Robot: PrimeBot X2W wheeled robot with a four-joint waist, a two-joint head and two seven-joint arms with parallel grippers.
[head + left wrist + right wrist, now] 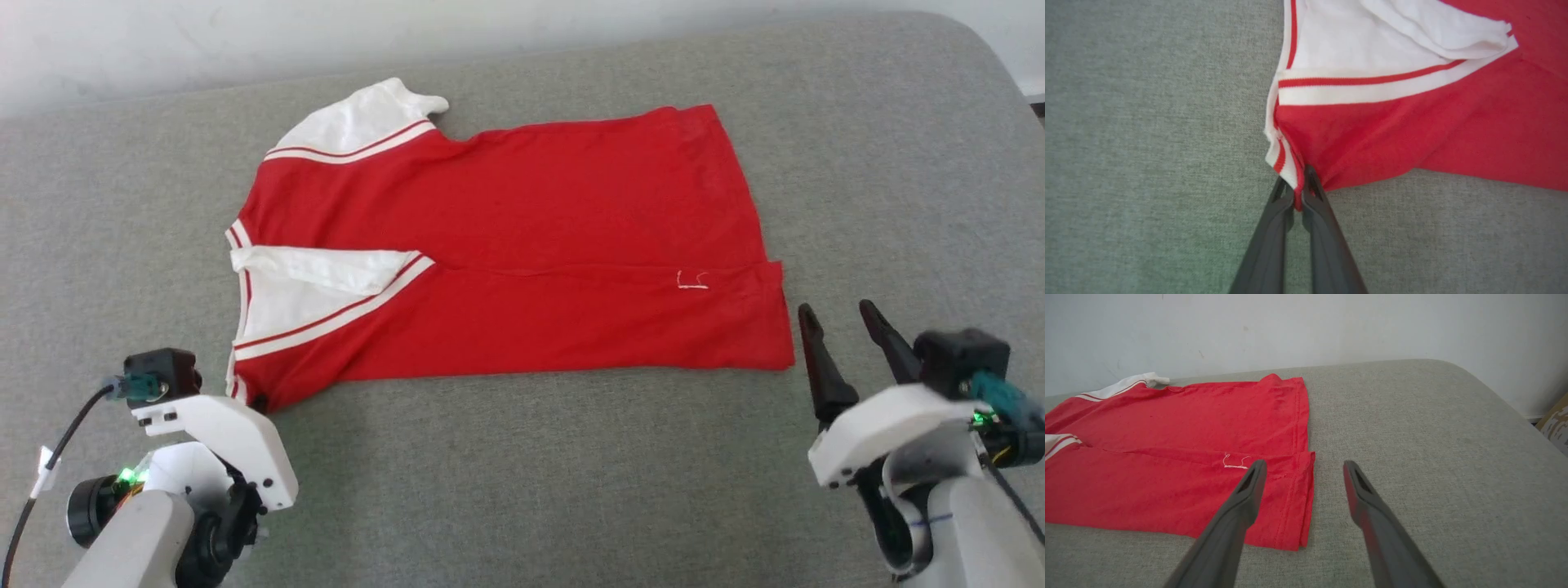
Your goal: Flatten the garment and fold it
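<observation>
Left gripper (1298, 183): I am seeing both dark fingers (1274, 232) pressing together on the near left corner of the garment (522, 212), with a thin ridge of red-and-white edge sticking up between the tips.
Grip detail: the pinched cloth is bunching into short creases that are fanning away from the tips across the red panel.
Left arm housing (220, 441): in the head view it is sitting low at my left, covering the fingers, with a green light glowing beside it and a black cable (49, 457) looping off toward the edge.
Right gripper (1303, 467): its jaws are standing wide apart and carrying nothing; it is hanging just beside the near hem corner on my right.
Right gripper contact: from the wrist view one finger is overlapping the hem, but I am thinking it is probably hovering clear rather than touching.
Garment position: it is lying flat across the middle of the grey cushion (522, 490), armhole end toward my left and hem toward my right, with the near long side lying folded over to a line running along the middle.
Striped trim (1372, 85): white bands with a red stripe are edging the openings at the left end, and white inner fabric (1355, 36) is showing where a flap is turning back.
Stitch mark (692, 282): a small white thread is sitting on the near panel close to the hem.
Wall (1290, 326): a pale one is rising behind the cushion's far edge.
</observation>
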